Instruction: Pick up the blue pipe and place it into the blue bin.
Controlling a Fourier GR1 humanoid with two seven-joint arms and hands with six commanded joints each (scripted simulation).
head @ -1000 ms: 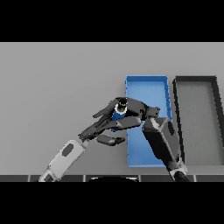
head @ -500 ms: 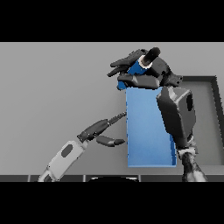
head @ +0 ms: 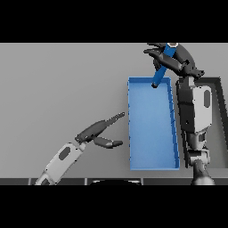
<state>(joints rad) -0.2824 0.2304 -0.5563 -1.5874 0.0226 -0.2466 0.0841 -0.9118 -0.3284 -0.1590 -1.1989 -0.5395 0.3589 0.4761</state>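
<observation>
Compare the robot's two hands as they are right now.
The right hand is curled round the blue pipe, raised over the far end of the blue bin; the left hand holds nothing, fingers straight, low over the table beside the bin's left wall. Both are dark, on white and grey arms.

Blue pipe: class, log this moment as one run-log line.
right robot hand: gripping blue pipe, tilted over blue bin far end | left robot hand: open, idle beside bin
</observation>
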